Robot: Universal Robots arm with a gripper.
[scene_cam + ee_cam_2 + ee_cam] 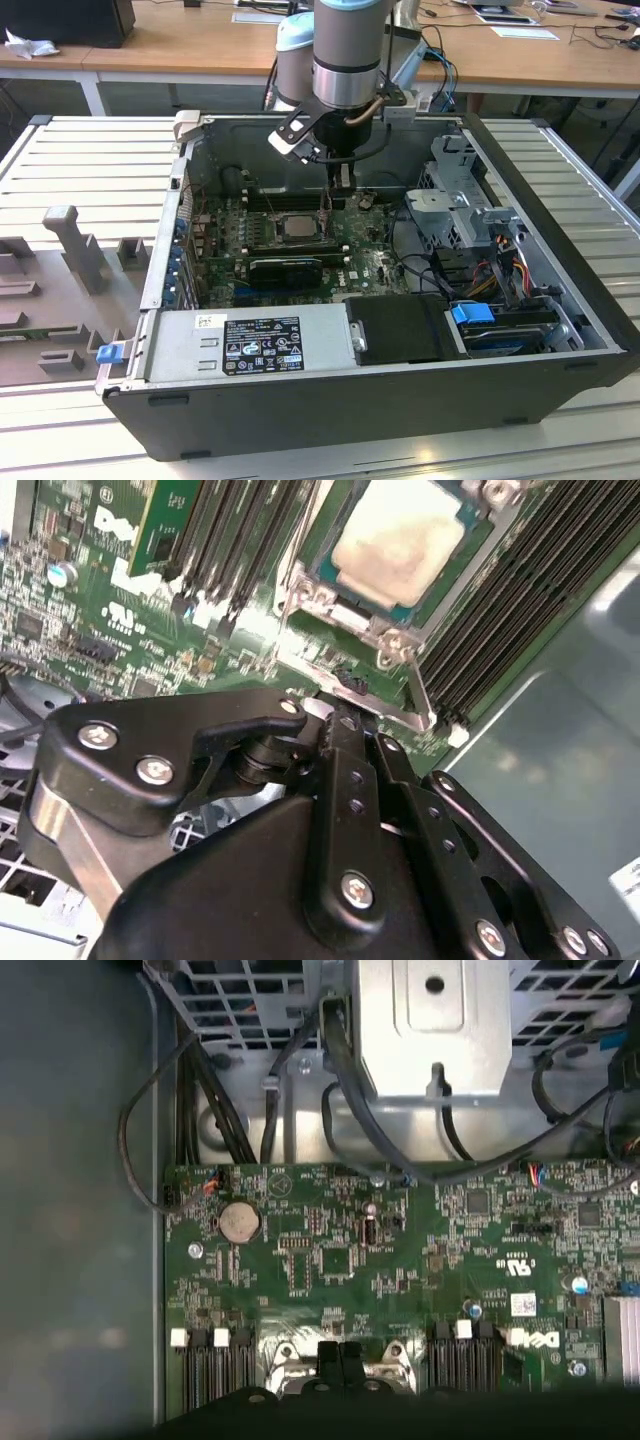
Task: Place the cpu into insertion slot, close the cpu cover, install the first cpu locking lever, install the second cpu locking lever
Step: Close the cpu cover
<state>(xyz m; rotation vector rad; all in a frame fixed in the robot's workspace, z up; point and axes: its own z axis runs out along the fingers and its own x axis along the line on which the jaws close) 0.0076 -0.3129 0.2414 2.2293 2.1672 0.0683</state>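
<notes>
The cpu (398, 538) lies pale face up in the insertion slot (312, 568), near the back of the green motherboard (330, 1250). The silvery cpu cover (350, 615) appears to be still raised at its side, the chip and its green edge uncovered. Your end effector (340, 1355) stands at the cover's near edge, its two black fingers (328, 1355) drawn together with nothing visibly between them, flanked by bright metal tabs. A thin metal rod (418, 690), likely a locking lever, runs beside the rows of black memory slots (500, 610).

By this showing, placing is done and the work sits at closing the cover; whether any lever is latched cannot be told. The move from here calls for pushing the raised cover down over the cpu, keeping clear of the memory slots. The open computer case (560, 300) rests on the slatted metal surface (80, 160).
</notes>
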